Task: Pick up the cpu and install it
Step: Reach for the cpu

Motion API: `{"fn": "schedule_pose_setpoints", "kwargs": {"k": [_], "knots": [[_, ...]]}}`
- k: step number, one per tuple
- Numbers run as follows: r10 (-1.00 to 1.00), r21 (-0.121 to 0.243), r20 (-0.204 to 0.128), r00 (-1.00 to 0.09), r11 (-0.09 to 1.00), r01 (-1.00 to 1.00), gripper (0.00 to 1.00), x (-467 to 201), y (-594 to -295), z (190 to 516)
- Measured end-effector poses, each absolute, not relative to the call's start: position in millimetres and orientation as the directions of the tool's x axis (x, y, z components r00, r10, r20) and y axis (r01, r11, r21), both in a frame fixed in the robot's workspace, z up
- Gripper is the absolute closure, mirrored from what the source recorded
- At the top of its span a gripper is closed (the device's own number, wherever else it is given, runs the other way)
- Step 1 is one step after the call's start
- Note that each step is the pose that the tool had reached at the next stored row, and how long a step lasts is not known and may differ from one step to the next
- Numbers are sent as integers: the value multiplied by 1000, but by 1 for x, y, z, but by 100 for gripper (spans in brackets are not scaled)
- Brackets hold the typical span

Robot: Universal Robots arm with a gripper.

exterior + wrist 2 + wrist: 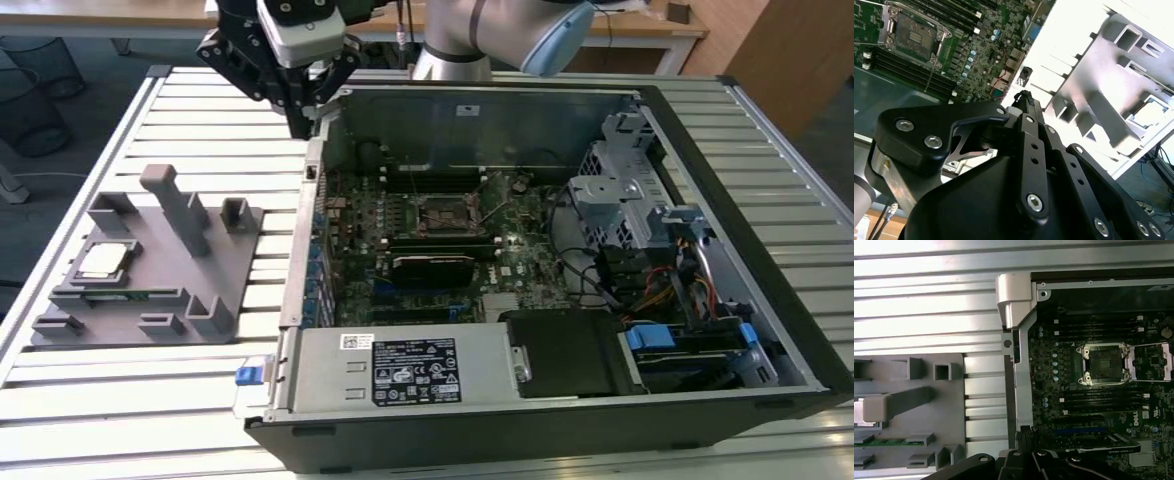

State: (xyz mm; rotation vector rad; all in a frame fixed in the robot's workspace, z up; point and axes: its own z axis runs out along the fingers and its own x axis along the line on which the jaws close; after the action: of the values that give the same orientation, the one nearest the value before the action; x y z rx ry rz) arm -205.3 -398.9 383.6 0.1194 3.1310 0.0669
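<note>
Pinched together and empty at the exterior view's upper left, the jaws need to open and square flat over the cpu (104, 260) on the grey fixture (230, 272).

cpu (104, 260): silver-grey top, tan rim.
holder (200, 290): plain mid-grey.
memory stick (118, 294): green.
surface (120, 400): pale silver-white, ribbed in parallel slats.
case (534, 440): black shell, grey metal inside.
motherboard (400, 215): dark green, speckled with small silver and black parts.
socket (443, 211): dark centre, silver frame.
gripper (304, 128): black, with silver screw heads in the second wrist view.
arm (467, 30): silver-grey, light blue cap.
latch tab (248, 375): blue.
label (414, 370): black with white print.
</note>
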Motion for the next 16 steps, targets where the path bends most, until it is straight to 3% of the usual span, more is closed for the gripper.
{"fn": "schedule_pose_setpoints", "kwargs": {"k": [16], "knots": [[76,42,1,-997,996,76,89,-214,-399,382]]}}
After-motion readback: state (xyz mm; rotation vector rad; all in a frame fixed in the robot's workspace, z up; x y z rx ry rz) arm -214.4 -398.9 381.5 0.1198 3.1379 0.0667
